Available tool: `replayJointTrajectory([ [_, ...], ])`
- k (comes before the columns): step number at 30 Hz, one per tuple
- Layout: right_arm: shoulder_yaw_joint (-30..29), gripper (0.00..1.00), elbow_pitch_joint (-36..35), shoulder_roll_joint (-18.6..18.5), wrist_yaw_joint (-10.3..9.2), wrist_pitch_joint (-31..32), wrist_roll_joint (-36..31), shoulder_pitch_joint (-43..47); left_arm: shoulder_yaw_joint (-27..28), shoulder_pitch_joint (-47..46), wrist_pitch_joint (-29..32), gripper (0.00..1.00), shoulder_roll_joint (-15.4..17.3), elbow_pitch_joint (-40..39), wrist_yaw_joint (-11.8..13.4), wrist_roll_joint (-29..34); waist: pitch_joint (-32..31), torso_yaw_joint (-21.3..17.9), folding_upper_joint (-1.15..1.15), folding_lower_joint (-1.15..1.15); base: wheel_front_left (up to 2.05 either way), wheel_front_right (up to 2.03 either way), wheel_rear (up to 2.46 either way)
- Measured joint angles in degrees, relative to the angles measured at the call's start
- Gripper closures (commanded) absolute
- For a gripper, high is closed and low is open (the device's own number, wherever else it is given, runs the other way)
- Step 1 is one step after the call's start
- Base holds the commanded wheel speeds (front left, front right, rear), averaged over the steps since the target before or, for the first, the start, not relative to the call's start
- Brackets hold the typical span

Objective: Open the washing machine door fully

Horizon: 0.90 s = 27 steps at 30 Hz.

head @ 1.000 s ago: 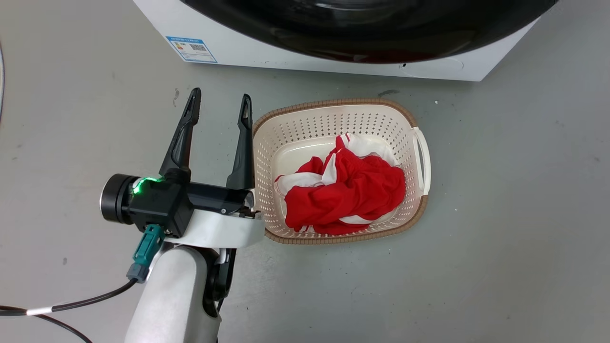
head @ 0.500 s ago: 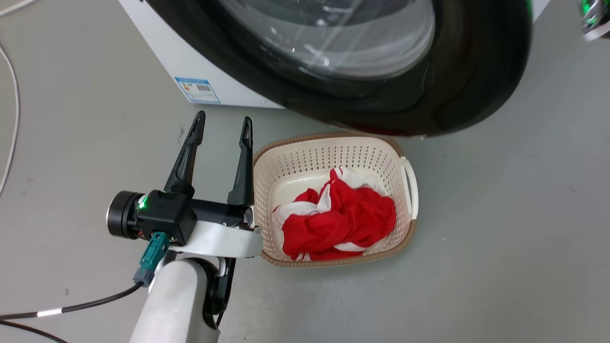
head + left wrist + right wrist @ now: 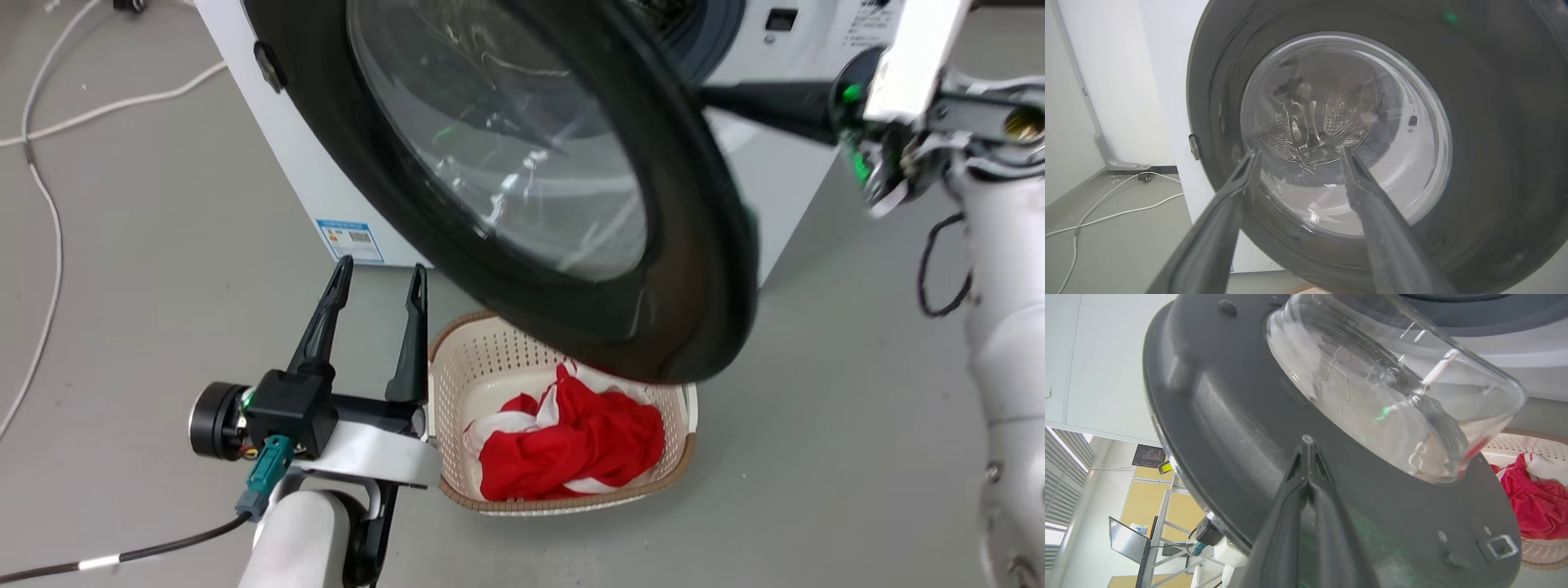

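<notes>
The washing machine door (image 3: 694, 245), a glossy black disc with a clear glass bowl, stands swung partway out from the white washing machine (image 3: 784, 188). My right gripper (image 3: 727, 98) reaches in behind the door from the upper right. In the right wrist view it (image 3: 1306, 443) is shut with nothing between the fingers, tips against the door's inner face (image 3: 1229, 416) beside the glass bowl. My left gripper (image 3: 377, 273) is open low on the left, apart from the door. In the left wrist view it (image 3: 1300, 152) points at the door's outer face (image 3: 1494, 143).
A cream perforated basket (image 3: 457, 384) holding red and white cloth (image 3: 571, 441) sits on the grey floor under the door's lower edge, right of my left gripper. A blue label (image 3: 351, 239) marks the machine's lower front. White cables (image 3: 49, 204) lie on the floor at the far left.
The head camera has tilted upward. The door has swung outward from the machine front, and my right arm has come into view behind it. The left gripper stays open beside the basket.
</notes>
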Motion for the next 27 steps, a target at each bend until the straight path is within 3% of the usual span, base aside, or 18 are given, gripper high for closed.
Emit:
replayJointTrajectory([
  [17, 4.19, 1.00, -10.07, 5.19, 0.00, 4.15, 5.50, 11.88, -0.30, 2.62, 0.00, 0.00, 0.00, 1.27, -0.40, -0.35, -3.96, 1.14, 0.00, 0.00, 0.00, 0.00, 0.00],
  [27, 12.54, 1.00, -17.29, 5.49, 0.00, 1.35, 11.11, 16.83, -0.44, 2.88, 0.00, 0.00, 0.00, 1.23, -0.08, -0.59, -4.20, 0.84, 0.00, 0.00, 0.00, 0.00, 0.00],
])
